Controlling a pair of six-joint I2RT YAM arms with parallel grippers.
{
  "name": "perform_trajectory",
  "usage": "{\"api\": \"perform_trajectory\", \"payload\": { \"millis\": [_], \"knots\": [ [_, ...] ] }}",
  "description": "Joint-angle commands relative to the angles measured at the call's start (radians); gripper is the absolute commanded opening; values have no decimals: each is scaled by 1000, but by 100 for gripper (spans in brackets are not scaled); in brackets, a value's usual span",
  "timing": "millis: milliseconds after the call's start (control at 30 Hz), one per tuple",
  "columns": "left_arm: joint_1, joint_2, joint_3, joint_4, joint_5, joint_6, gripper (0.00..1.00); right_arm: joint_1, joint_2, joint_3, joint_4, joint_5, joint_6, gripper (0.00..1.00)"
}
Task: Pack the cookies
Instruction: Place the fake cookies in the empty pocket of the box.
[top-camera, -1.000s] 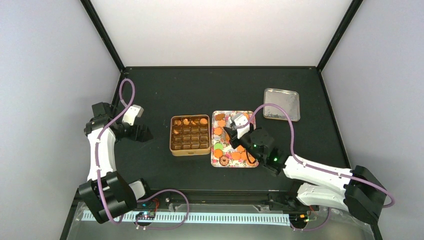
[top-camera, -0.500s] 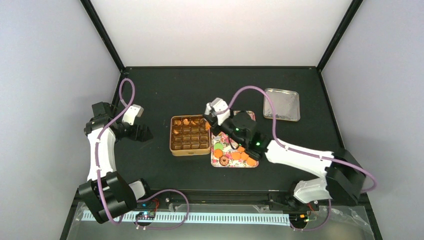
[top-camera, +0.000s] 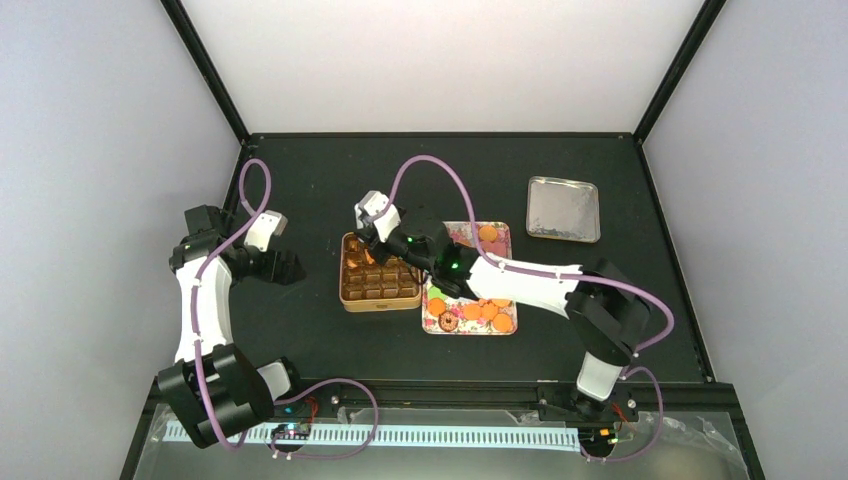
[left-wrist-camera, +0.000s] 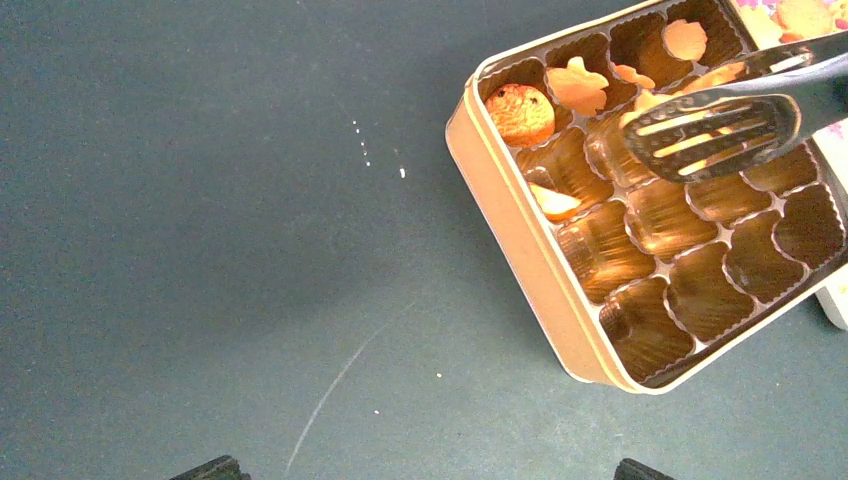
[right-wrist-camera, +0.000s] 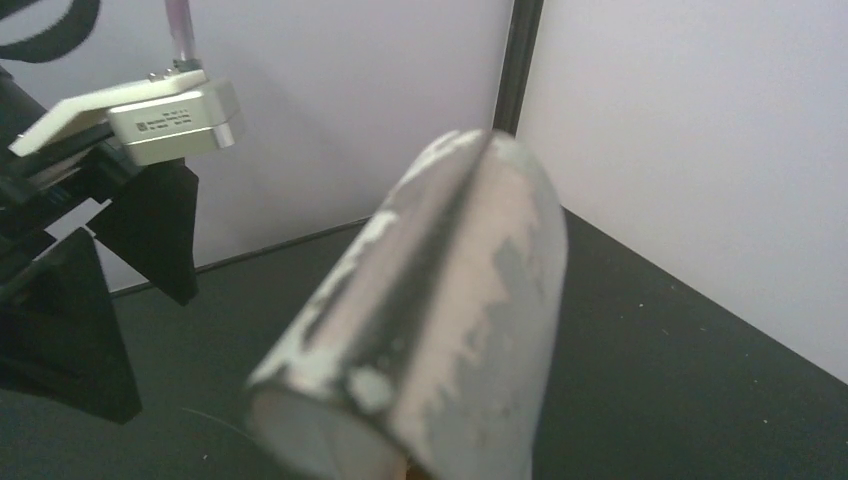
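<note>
Two arms: right one stretches left across lid (top-camera: 508, 245), right gripper (top-camera: 370, 237) clamping tongs (left-wrist-camera: 715, 125) over square tin (left-wrist-camera: 520, 215); tong tips near-closed, pinch unclear. Left gripper (top-camera: 295, 268) sits left, jaws spread.

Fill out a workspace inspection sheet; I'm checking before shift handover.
Surface: black table, pale specks and a thin streak.
Job's things: few cookies in square tin, most on patterned lid beside it.
Clutter: silver tray, far right.
Grippers: left gripper, jaws open, left of tin; right gripper, jaws shut on tongs over tin.
Cables: purple cable looping off each arm.
Surroundings: pale walls, black frame posts.
</note>
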Motion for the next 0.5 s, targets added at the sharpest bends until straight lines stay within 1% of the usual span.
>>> {"api": "perform_trajectory", "payload": {
  "millis": [0, 267, 467],
  "knots": [
    [-3, -19, 0, 19, 5, -16, 99, 1, 46, 81, 18, -14, 7, 6],
    [-3, -28, -10, 41, -18, -28, 99, -1, 97, 111, 13, -4, 2, 6],
    [-2, -40, -23, 42, -21, -16, 99, -2, 107, 114, -6, -6, 7, 10]
  ]
}}
